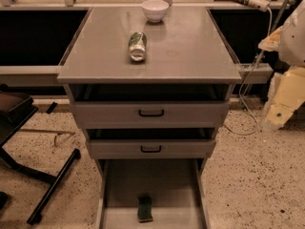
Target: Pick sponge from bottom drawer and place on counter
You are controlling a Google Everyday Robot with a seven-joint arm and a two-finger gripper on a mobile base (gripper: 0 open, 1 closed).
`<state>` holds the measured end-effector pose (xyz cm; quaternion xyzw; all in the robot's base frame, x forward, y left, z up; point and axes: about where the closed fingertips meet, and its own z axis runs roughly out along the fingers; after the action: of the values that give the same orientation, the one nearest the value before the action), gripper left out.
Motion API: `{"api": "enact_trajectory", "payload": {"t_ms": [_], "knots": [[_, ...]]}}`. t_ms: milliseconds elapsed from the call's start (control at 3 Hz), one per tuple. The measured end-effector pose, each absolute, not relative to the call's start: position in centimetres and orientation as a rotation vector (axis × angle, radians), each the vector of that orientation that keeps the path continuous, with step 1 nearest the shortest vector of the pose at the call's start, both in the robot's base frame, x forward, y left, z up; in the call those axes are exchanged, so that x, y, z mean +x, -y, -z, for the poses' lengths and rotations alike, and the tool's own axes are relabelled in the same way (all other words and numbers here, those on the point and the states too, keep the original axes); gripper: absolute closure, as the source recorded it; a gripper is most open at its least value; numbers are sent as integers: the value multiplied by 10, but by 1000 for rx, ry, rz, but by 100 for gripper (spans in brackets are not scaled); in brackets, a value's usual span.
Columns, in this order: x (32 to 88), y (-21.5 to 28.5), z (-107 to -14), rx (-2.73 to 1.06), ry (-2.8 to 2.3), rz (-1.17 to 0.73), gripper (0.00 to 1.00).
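The dark green sponge (145, 208) lies on the flat grey floor of the open bottom drawer (167, 187), near its front edge and centre. The grey counter (190, 46) is the cabinet's top. My pale yellow padded gripper (281, 109) hangs at the right edge of the view, right of the cabinet, level with the upper drawers and well away from the sponge. It holds nothing that I can see.
A green-and-silver can (137, 46) lies on its side on the counter, and a white bowl (155, 10) stands at the back. Two upper drawers with black handles (151, 112) are closed. A black chair base (43, 175) stands on the speckled floor at the left. A cable (245, 92) hangs at the right.
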<state>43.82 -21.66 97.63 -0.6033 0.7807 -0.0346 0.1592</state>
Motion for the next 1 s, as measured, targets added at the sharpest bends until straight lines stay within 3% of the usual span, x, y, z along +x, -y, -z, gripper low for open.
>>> {"api": "enact_trajectory", "payload": {"t_ms": [1000], "knots": [[436, 198, -931, -1728, -2218, 27, 0]]}}
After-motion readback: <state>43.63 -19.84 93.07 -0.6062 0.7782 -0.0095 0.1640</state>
